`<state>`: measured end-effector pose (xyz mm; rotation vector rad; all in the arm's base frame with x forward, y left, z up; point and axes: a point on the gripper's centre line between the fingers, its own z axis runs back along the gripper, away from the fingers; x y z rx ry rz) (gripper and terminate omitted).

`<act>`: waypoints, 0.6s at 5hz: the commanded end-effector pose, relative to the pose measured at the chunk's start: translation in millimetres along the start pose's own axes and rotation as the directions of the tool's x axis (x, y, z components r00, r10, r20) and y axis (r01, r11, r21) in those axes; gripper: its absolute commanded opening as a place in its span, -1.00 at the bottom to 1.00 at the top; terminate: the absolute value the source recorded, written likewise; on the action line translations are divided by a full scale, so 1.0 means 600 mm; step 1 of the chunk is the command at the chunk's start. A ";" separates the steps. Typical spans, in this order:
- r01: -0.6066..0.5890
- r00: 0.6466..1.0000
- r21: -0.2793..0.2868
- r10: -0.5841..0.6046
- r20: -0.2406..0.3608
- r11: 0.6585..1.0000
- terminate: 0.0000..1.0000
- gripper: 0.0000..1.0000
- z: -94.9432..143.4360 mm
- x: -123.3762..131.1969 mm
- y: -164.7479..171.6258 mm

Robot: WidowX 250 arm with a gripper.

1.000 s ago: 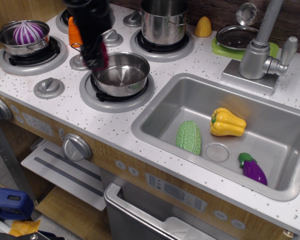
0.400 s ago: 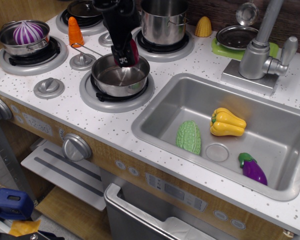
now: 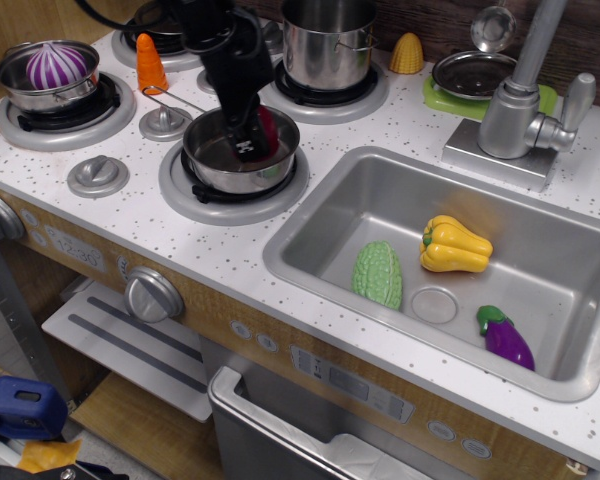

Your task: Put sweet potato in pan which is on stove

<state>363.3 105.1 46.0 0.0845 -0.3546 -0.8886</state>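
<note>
An orange carrot (image 3: 151,62) stands upright near a small pot (image 3: 48,88) holding a purple-striped onion (image 3: 56,66). A tall steel pot (image 3: 327,42) sits at the back. In the sink (image 3: 380,185) lie a yellow pepper (image 3: 454,245), a green vegetable (image 3: 378,274) and a purple eggplant (image 3: 506,337). A yellow corn (image 3: 407,53) stands near the faucet (image 3: 525,85).

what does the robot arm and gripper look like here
The arm is black and blocky, coming in from the top edge of the picture, with a dark cable looping near its upper part. The gripper is black too, narrow and elongated, with small pale markings near its tip. A red part shows at its fingers; no logos are readable.
</note>
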 end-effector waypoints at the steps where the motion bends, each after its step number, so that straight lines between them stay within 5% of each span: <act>1: 0.035 0.999 0.017 -0.035 0.014 0.999 -1.00 1.00 0.014 -0.004 0.025; 2: 0.035 0.999 0.017 -0.035 0.014 0.999 -1.00 1.00 0.014 -0.004 0.025; 3: 0.035 0.999 0.017 -0.035 0.014 0.999 1.00 1.00 0.014 -0.004 0.025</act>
